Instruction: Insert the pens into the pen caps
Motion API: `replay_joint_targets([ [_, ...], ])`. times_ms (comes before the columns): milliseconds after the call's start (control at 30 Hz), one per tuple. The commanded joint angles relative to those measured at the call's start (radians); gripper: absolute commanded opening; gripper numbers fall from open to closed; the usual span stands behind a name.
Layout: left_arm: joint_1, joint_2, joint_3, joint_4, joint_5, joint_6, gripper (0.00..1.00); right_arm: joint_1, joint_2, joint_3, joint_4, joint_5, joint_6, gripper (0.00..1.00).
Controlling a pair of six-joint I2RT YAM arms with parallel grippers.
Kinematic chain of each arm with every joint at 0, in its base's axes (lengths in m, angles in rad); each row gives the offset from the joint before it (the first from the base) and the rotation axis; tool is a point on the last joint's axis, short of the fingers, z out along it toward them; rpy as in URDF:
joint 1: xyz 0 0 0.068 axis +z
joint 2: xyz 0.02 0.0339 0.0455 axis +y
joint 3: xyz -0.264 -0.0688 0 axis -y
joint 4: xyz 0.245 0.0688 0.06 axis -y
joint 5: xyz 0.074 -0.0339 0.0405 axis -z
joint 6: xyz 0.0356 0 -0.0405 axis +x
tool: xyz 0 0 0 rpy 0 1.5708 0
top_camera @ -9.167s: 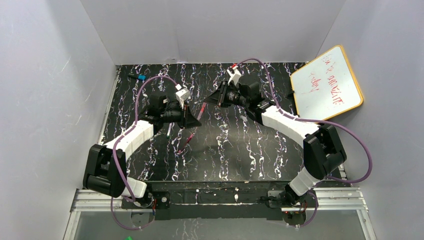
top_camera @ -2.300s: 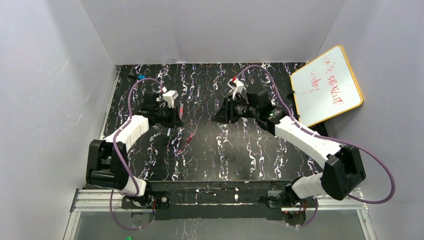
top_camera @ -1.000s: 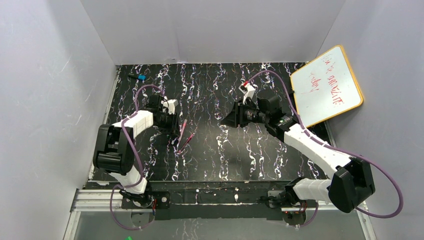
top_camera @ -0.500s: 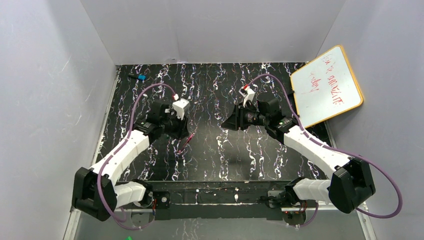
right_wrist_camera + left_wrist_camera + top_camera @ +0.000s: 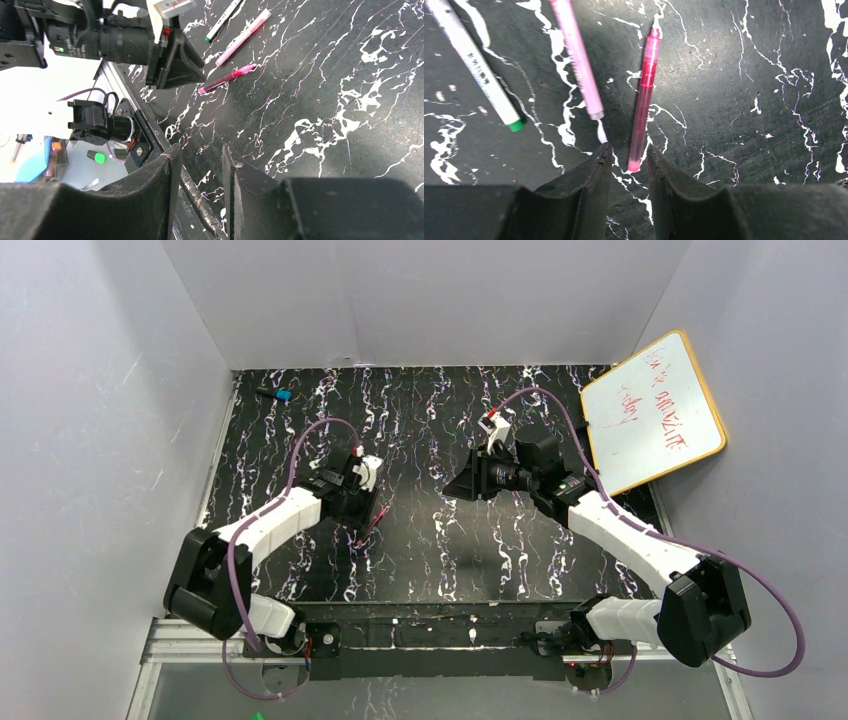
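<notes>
Left of centre on the desk, pens side by side: leftmost pen, middle pen beside it, rightmost pen nearest the centre. Over them, left gripper, one end of the rightmost pen below its fingertips. Right of centre, right gripper. In the far left corner, small item; at the far right corner, whiteboard.

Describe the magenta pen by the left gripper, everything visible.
The magenta pen is a slim, translucent-looking plastic stick, deeper pink than the pale pink pen lying apart on its left. It lies flat on the black marbled table, its near end showing in the gap of the open left gripper; no contact visible. Capped or not: cannot tell.
</notes>
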Motion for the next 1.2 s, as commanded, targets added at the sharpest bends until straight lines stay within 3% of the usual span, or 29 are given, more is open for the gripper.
replay_joint_targets([
  [0,-0.032,0.038,0.039,-0.025,0.035,0.004,0.30,-0.009,-0.036,-0.010,0.030,-0.009,-0.012,0.44],
  [600,-0.078,0.221,0.100,-0.063,-0.051,-0.009,0.28,-0.030,-0.043,-0.010,0.020,-0.022,-0.031,0.44],
  [667,-0.078,0.239,0.107,-0.069,-0.051,-0.011,0.22,-0.034,-0.045,-0.010,0.020,-0.024,-0.033,0.44],
  [733,-0.078,0.259,0.113,-0.078,-0.042,-0.010,0.00,-0.037,-0.046,-0.010,0.020,-0.026,-0.033,0.44],
  [800,-0.078,0.273,0.120,-0.083,-0.031,-0.006,0.00,-0.041,-0.045,-0.009,0.020,-0.027,-0.035,0.44],
  [1033,-0.078,0.205,0.171,-0.074,0.126,0.014,0.00,-0.051,-0.038,-0.007,0.031,-0.032,-0.022,0.44],
  [1167,-0.078,0.138,0.232,-0.016,0.246,-0.025,0.00,-0.053,-0.054,-0.058,0.184,-0.064,0.057,0.43],
])
